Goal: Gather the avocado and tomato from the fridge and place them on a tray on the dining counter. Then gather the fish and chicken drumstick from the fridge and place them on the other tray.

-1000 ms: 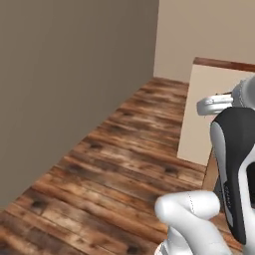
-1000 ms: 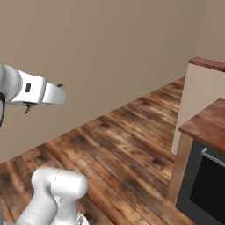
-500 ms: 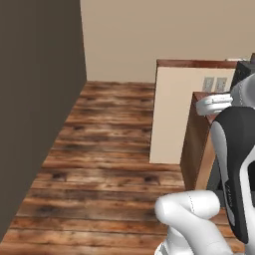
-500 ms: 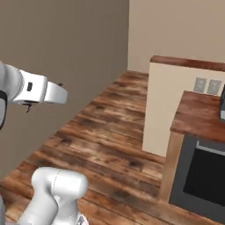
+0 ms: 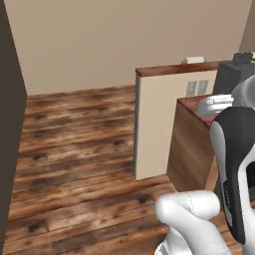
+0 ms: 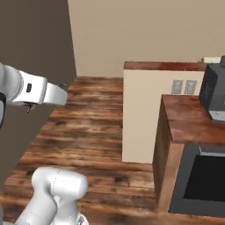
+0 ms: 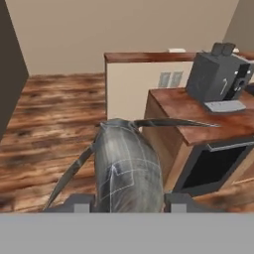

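In the hand view a grey fish (image 7: 126, 166) with thin fins lies lengthwise between the two dark fingertips (image 7: 82, 202), and my gripper (image 7: 130, 203) is shut on it. It hangs in the air above the wood floor. My white arm rises at the right of the left base view and at the left of the right base view. The avocado, tomato, chicken drumstick, fridge and trays are out of view. I cannot tell whether the raised reddish-brown top (image 6: 165, 66) on a beige half wall belongs to the dining counter.
A lower wood worktop (image 6: 189, 121) carries a dark grey coffee machine, with a dark oven front (image 7: 213, 166) below it. A dark wall (image 6: 35, 52) stands on the left. Plank floor (image 5: 74, 149) lies open ahead.
The base has turned, so the whole scene has slid: the dark wall went off to the left and the counters with the coffee machine came into view. The fish stays in the grip.
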Motion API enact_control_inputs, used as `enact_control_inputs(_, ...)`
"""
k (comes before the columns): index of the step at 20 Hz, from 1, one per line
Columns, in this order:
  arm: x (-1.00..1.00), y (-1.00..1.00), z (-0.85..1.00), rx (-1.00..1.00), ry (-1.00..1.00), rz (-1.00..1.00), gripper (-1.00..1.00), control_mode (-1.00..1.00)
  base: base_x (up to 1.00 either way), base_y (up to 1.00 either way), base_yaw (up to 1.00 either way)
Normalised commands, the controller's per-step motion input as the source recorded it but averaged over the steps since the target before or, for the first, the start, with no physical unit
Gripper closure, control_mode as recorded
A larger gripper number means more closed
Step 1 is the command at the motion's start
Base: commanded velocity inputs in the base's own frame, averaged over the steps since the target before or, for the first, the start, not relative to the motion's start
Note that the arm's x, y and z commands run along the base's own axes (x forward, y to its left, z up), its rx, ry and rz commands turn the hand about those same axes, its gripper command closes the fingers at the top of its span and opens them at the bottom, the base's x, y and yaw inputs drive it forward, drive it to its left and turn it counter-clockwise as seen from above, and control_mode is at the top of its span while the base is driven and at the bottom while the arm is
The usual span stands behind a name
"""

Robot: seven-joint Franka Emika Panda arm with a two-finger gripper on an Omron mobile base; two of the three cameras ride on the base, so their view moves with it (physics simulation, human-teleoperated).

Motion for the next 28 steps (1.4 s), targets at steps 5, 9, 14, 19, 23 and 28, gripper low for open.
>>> enact_control_inputs(5, 0.0, 0.0, 0.0, 0.0, 0.0, 0.0, 1.0, 1.0, 0.96, 1.0, -0.15)
enact_control_inputs(9, 0.0, 0.0, 0.0, 0.0, 0.0, 0.0, 1.0, 1.0, 1.0, 1.0, -0.11)
enact_control_inputs(14, 0.0, 0.0, 0.0, 0.0, 0.0, 0.0, 1.0, 1.0, 1.0, 0.99, -0.15)
enact_control_inputs(19, 0.0, 0.0, 0.0, 0.0, 0.0, 0.0, 1.0, 1.0, 1.0, 0.52, -0.34)
enact_control_inputs(23, 0.0, 0.0, 0.0, 0.0, 0.0, 0.0, 1.0, 1.0, 0.93, 0.49, -0.64)
enact_control_inputs(28, 0.0, 0.0, 0.0, 0.0, 0.0, 0.0, 1.0, 1.0, 0.93, 0.79, -0.71)
